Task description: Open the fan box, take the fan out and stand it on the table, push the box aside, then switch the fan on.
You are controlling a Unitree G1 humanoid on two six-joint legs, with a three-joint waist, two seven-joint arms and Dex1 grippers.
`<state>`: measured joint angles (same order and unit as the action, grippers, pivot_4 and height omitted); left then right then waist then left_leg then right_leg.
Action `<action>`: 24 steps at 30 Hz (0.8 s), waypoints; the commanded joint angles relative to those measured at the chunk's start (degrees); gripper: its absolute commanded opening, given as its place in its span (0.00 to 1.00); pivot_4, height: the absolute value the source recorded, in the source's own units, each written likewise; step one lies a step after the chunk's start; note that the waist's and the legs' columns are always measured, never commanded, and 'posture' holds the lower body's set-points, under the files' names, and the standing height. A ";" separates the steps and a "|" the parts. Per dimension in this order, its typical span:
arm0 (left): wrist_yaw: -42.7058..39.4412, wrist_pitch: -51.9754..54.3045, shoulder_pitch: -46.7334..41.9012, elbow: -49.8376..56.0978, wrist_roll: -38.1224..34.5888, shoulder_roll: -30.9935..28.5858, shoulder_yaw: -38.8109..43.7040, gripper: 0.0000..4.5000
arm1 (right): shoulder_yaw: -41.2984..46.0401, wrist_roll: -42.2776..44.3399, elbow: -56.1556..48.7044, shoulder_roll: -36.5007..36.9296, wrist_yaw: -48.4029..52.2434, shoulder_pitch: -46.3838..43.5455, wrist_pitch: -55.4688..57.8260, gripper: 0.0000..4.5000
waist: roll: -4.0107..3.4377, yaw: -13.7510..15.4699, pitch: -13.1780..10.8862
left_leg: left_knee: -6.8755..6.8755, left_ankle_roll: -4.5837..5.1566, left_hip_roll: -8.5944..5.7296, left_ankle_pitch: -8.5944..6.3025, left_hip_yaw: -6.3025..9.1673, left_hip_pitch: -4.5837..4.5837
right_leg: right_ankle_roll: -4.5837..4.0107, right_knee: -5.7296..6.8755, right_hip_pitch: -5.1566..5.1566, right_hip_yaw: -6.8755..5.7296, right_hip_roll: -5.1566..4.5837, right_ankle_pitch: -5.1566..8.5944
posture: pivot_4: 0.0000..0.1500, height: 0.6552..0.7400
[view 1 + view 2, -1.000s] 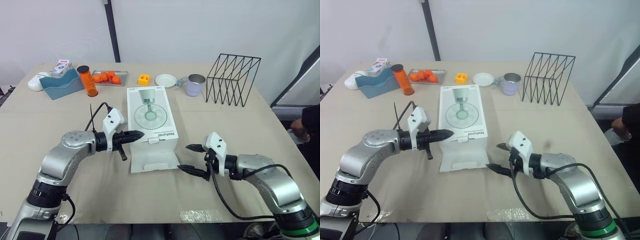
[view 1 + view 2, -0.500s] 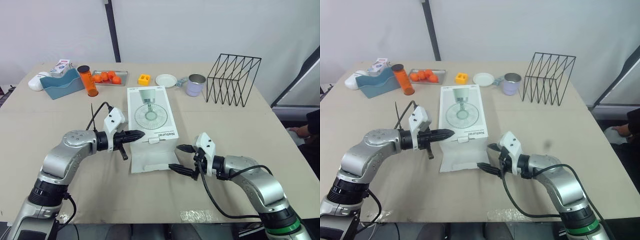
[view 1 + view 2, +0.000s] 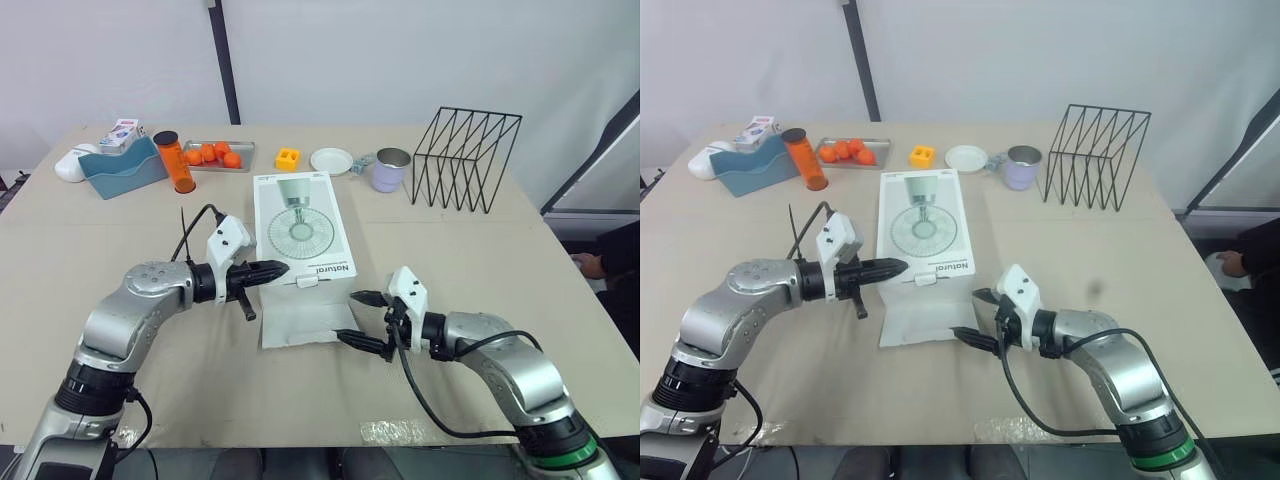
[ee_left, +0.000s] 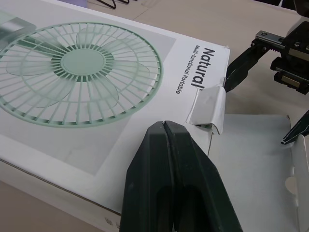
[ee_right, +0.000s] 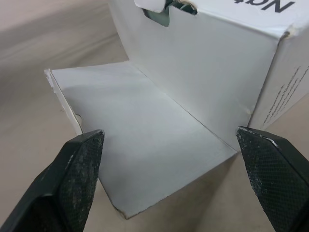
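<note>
Box (image 3: 300, 225) lies flat at frame centre, front flap (image 3: 305, 322) folded open below it. Left gripper (image 3: 280, 268) pinched closed, empty, tip over the box's lower-left corner. Right gripper (image 3: 347, 316) spread wide at the flap's right edge.

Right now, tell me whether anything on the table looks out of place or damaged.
Only the fan box stands out: its end flap lies folded out flat on the table, and a small tab on its top edge curls up. Nothing looks spilled or broken.
</note>
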<state>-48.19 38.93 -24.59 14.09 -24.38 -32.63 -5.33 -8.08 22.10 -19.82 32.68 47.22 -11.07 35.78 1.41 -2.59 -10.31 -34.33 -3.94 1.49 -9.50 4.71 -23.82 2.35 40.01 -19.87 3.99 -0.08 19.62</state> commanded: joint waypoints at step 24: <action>0.98 3.04 2.72 -0.58 0.04 -1.02 -1.13 0.01 | 0.90 -1.71 1.78 -0.01 0.31 -1.85 -3.78 1.00 | 0.01 -0.07 -0.01 | 0.01 -0.03 0.03 -0.02 -0.05 -0.01 | 0.01 -0.01 -0.02 0.06 0.02 0.01 | 1.00 1.00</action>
<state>-47.53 39.27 -23.60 15.18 -25.08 -32.69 -4.79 -8.48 19.23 -16.33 32.87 47.26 -12.10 32.60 1.42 -2.65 -10.32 -34.32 -3.97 1.51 -9.52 4.67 -23.83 2.36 40.00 -19.90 4.06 -0.06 19.62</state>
